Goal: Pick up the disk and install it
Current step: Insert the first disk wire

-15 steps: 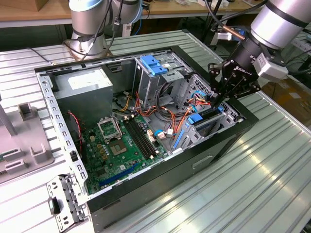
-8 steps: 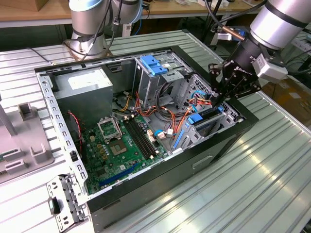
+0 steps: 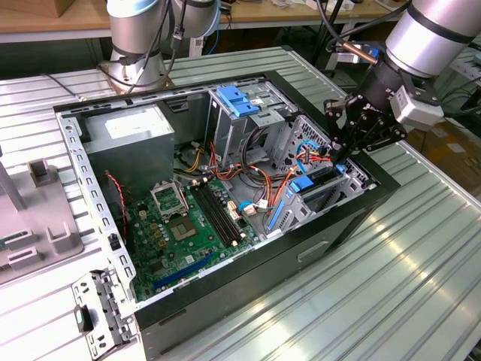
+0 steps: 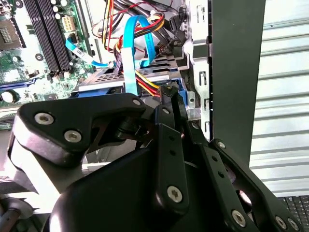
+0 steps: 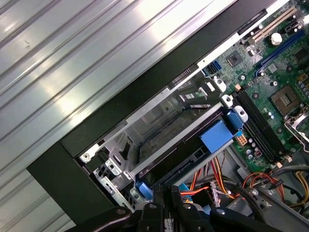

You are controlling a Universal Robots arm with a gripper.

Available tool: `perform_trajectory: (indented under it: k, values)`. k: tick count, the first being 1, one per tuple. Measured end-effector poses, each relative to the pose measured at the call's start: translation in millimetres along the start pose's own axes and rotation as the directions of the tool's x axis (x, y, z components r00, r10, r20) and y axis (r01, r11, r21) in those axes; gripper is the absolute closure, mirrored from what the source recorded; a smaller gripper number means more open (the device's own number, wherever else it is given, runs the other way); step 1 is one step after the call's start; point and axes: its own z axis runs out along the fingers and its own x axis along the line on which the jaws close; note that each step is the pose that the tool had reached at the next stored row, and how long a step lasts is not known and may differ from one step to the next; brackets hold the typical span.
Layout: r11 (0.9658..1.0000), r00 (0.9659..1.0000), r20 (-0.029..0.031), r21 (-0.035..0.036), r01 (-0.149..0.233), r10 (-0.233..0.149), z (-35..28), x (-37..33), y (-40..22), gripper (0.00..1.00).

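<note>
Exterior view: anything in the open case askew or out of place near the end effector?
Nothing looks damaged or spilled. The disk sits level in the drive cage at the case's front corner. The end effector is right above it, among loose orange and blue cables.

arm: silver-grey tube, grey joint band | gripper: matte black linkage bars, silver screw heads

Open case lies on slatted table. Motherboard exposed, power supply near the exterior view's left. Gripper low over drive cage; disk seated there among cables, blue rails showing.
</note>
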Motion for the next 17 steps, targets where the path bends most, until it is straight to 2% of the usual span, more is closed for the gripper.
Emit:
perform_trajectory:
  k: [9,17]
  values:
    - [0.9989,0.9989,-0.0017,0.0027,-0.048,0.048,0.3,0.0,0.0,0.83]
    - [0.9954,0.9954,-0.0030,0.0057,-0.096,0.096,0.4,0.0,0.0,0.83]
